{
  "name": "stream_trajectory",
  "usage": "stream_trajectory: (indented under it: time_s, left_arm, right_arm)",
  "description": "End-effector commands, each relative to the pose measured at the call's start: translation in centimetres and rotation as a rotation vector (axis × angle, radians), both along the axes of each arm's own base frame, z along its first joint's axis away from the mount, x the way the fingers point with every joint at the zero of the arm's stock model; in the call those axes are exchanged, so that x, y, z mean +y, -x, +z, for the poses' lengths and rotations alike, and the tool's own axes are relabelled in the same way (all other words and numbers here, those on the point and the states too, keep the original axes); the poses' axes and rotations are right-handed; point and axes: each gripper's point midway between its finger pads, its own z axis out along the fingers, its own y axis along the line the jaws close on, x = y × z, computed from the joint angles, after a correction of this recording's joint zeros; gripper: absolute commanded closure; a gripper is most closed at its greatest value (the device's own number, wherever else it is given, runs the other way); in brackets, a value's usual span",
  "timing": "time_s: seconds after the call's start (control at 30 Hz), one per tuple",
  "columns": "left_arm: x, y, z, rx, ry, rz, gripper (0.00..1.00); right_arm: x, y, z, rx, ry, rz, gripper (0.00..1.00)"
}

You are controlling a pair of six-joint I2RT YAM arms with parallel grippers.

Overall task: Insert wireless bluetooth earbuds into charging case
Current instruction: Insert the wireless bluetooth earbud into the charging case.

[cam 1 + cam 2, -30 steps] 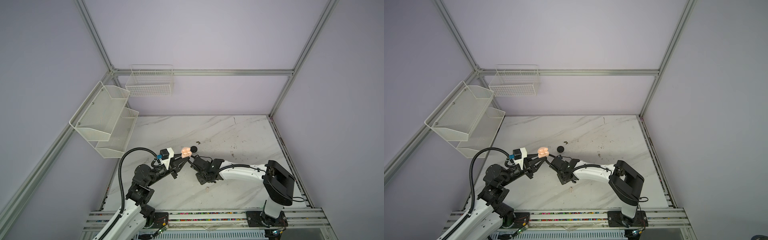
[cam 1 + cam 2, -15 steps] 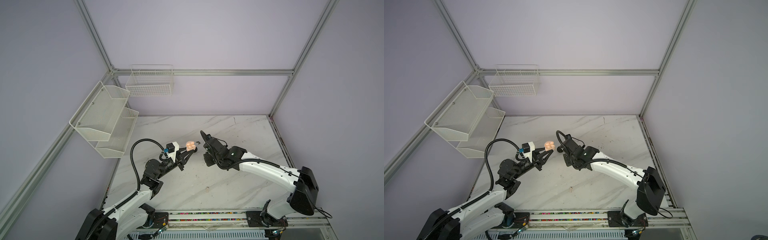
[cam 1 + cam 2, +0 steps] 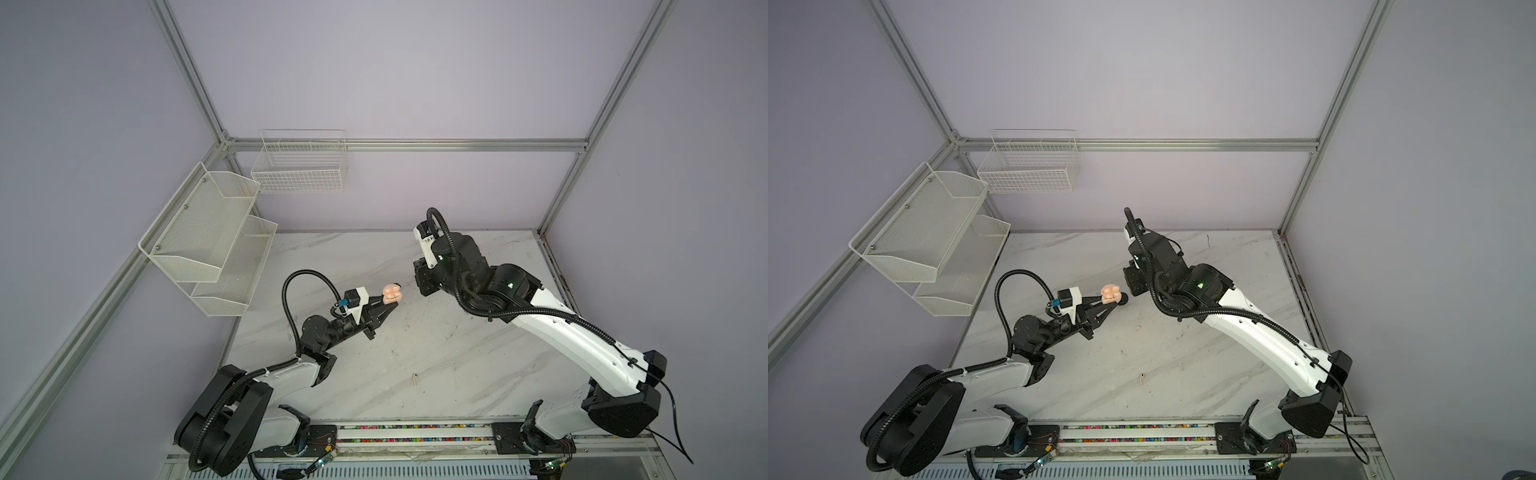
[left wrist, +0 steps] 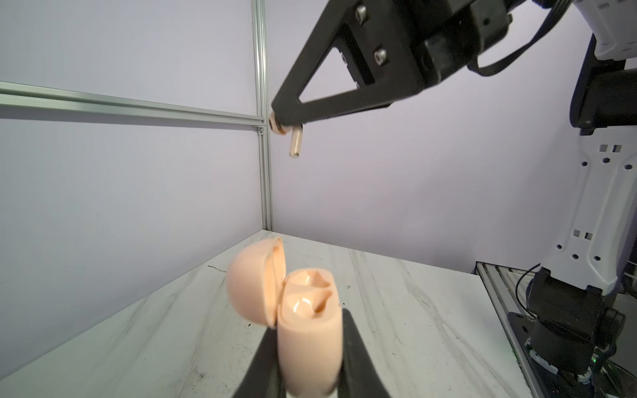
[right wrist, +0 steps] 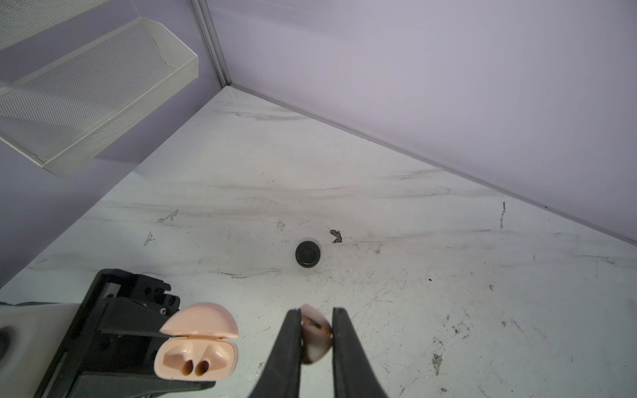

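Charging case (image 4: 306, 330), pale pink, upright in the left tool (image 3: 390, 301) at left-centre, apparently held clear of the table (image 3: 457, 365). Lid swung open toward the far side, mouth up. Both sockets look empty in the right wrist view. Left tool closed on the charging case body, one finger on each flank. Just right of it and higher: right tool (image 5: 315, 329), closed on a pale earbud (image 4: 295, 144), pinching the rounded head so the stem hangs free below the fingertips. Bud and case apart, no contact. Stem's long axis near vertical, roughly in line with the socket bores, which reads as favourable. Judgement: the bud has to travel left and down to the case mouth, so the right arm does the moving and the left only presents. Which socket suits this bud, cannot tell. On the table beyond both tools, a black rounded object (image 5: 307, 254), shut, nothing touching it. On the near side of the table, a tiny pale stemmed thing (image 3: 414, 377), likely a second bud, lies flat, well apart from both tools.
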Motion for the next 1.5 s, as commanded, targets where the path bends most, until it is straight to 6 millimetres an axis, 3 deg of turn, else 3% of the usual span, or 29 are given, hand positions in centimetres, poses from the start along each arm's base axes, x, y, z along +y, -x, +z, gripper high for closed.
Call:
stream_trajectory:
  time_s: [0.0, 0.23, 0.4, 0.77, 1.47]
  left_arm:
    - [-0.5, 1.0, 5.4, -0.234, 0.065, -0.045, 1.0]
    - [-0.8, 0.2, 6.2, -0.261, 0.095, -0.042, 1.0]
    - [-1.0, 0.3, 7.0, -0.263, 0.114, -0.054, 1.0]
    - [-1.0, 0.8, 7.3, -0.242, 0.131, -0.073, 1.0]
    - [-1.2, 1.2, 7.7, -0.232, 0.142, -0.103, 1.0]
  right_arm:
    - [0.3, 1.2, -0.1, -0.003, 0.049, 0.06, 0.83]
    - [2.7, 4.2, 0.7, -0.065, 0.02, 0.104, 0.84]
    - [3.5, 5.2, -0.3, -0.078, 0.043, 0.112, 0.84]
    - [3.5, 5.2, 0.5, -0.134, 0.059, 0.101, 0.86]
    - [4.6, 5.2, -1.8, -0.152, 0.108, 0.112, 0.88]
